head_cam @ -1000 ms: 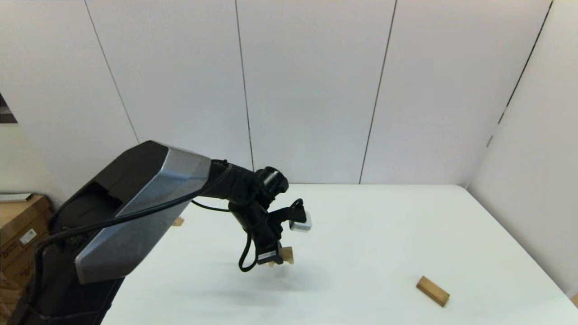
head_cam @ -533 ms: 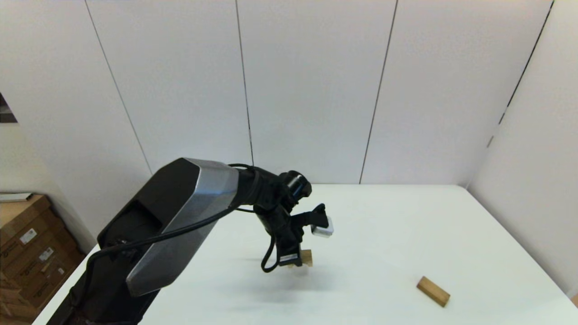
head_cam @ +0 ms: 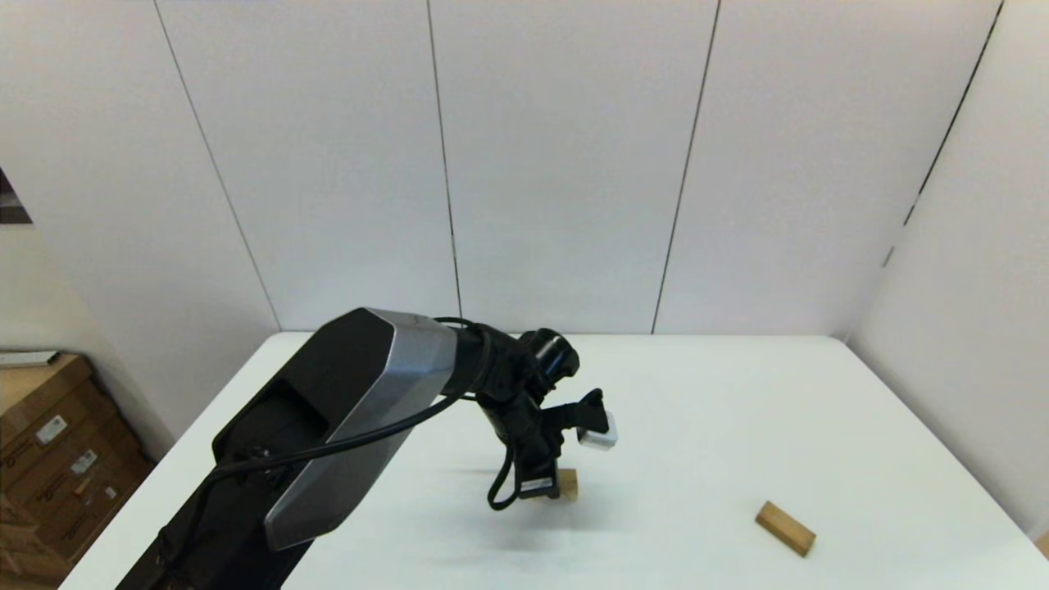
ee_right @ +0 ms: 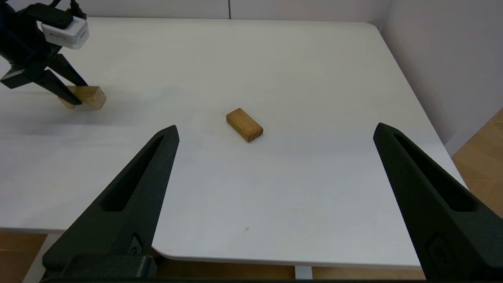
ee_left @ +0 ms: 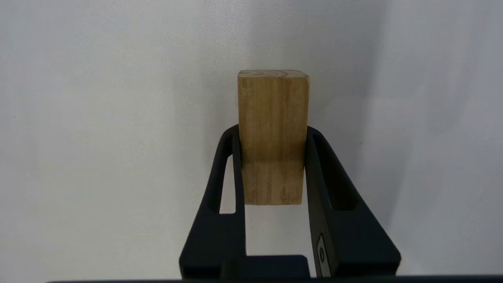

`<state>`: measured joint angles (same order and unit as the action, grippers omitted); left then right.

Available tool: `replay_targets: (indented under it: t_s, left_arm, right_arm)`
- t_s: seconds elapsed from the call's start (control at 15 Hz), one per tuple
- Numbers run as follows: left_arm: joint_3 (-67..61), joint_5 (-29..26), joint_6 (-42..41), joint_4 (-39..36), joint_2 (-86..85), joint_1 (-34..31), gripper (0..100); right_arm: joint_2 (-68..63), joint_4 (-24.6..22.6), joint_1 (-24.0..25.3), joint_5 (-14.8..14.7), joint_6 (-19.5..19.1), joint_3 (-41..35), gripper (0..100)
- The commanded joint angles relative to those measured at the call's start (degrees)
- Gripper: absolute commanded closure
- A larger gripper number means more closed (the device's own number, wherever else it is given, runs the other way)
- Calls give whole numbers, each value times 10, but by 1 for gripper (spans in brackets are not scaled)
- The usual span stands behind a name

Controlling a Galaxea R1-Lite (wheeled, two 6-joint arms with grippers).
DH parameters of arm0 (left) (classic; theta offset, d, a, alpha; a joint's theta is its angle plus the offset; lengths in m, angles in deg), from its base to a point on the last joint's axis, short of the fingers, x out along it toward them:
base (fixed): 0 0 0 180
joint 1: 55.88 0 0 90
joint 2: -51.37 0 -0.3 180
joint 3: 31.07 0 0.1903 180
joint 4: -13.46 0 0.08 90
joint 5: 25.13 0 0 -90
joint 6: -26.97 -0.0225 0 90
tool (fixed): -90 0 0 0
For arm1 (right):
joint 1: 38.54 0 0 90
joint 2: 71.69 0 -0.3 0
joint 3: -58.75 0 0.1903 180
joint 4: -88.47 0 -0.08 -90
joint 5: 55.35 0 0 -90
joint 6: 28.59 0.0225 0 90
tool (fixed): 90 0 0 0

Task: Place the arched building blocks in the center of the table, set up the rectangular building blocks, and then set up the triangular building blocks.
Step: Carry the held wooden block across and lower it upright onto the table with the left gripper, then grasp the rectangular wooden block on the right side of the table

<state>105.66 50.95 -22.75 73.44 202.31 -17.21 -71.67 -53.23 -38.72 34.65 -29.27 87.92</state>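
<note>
You have the left gripper (head_cam: pixel 551 489) low over the large white rectangular table (head_cam: pixel 705 410), roughly at mid-width and toward the near side, with its two black fingers (ee_left: pixel 330 188) pressed against the two long sides of the chunky light-tan wooden arched block (ee_left: pixel 272 135). In the left wrist view that block fills the gap between the fingers and sticks out past their tips, showing you a plain grained face; its hollow is not visible from any camera. In the right wrist view the block (ee_right: pixel 88 96) sits level under the gripper (ee_right: pixel 67 100) with both ends down at the tabletop, though you cannot tell for certain whether it touches the surface. The plain tan wooden rectangular bar (head_cam: pixel 785 528) lies flat on the table, well apart from the held block, to the right of it and closer to the near edge; in the right wrist view the same bar (ee_right: pixel 244 124) lies at an angle on bare white surface. Your right gripper (ee_right: pixel 275 131) hangs back off the near right part of the table, its fingers spread wide and holding nothing, looking across at the bar. Stacked brown cardboard boxes (head_cam: pixel 49 459) stand on the floor beyond the left edge of the table.
</note>
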Motion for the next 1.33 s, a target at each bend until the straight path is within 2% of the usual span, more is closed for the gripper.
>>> replay_targets:
  t_s: [0.07, 0.27, 0.33, 0.67, 0.93, 1.13, 1.33]
  left_arm:
    - [-2, 0, -3, 6, 2, 1, 100]
    - [-2, 0, -3, 11, 1, 1, 100]
    - [-2, 0, -3, 17, 0, 1, 0]
    - [-2, -1, 0, 14, -19, 1, 0]
    - [-2, -1, 10, 22, -103, -13, 0]
    - [-2, -1, 54, 43, -207, -29, 0]
    - [-4, 19, 172, 46, -325, -31, 0]
  right_arm:
    - [1, 1, 0, 0, 0, 0, 0]
    - [0, 1, 0, 0, 0, 0, 0]
    - [1, 1, 0, 0, 0, 0, 0]
    - [1, 1, 0, 0, 0, 0, 0]
    - [1, 1, 0, 0, 0, 0, 0]
    - [0, 1, 0, 0, 0, 0, 0]
    - [0, 1, 0, 0, 0, 0, 0]
